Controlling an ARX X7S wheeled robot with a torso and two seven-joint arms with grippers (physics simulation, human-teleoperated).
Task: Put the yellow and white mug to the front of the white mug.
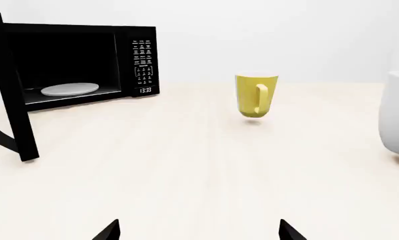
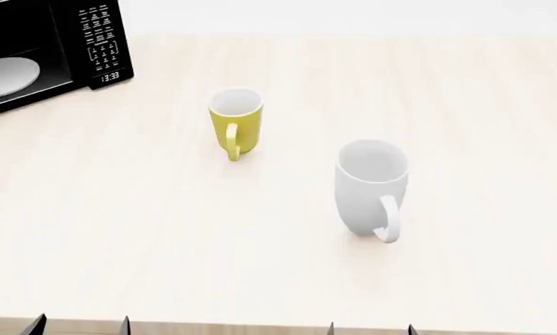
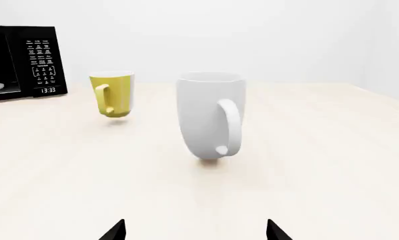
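The yellow and white mug (image 2: 236,123) stands upright on the table, handle toward the front; it also shows in the left wrist view (image 1: 255,95) and the right wrist view (image 3: 113,93). The taller white mug (image 2: 370,186) stands upright to its right and nearer the front edge, handle toward me; it shows in the right wrist view (image 3: 211,115) and partly in the left wrist view (image 1: 398,116). My left gripper (image 2: 80,326) is open and empty at the table's front edge, well short of the mugs. My right gripper (image 2: 370,329) is open and empty, in front of the white mug.
A black microwave (image 2: 36,52) with its door open (image 1: 13,90) stands at the back left, a white plate (image 1: 70,89) inside. The light wooden table (image 2: 167,237) has its front edge (image 2: 260,325) just ahead of my fingertips.
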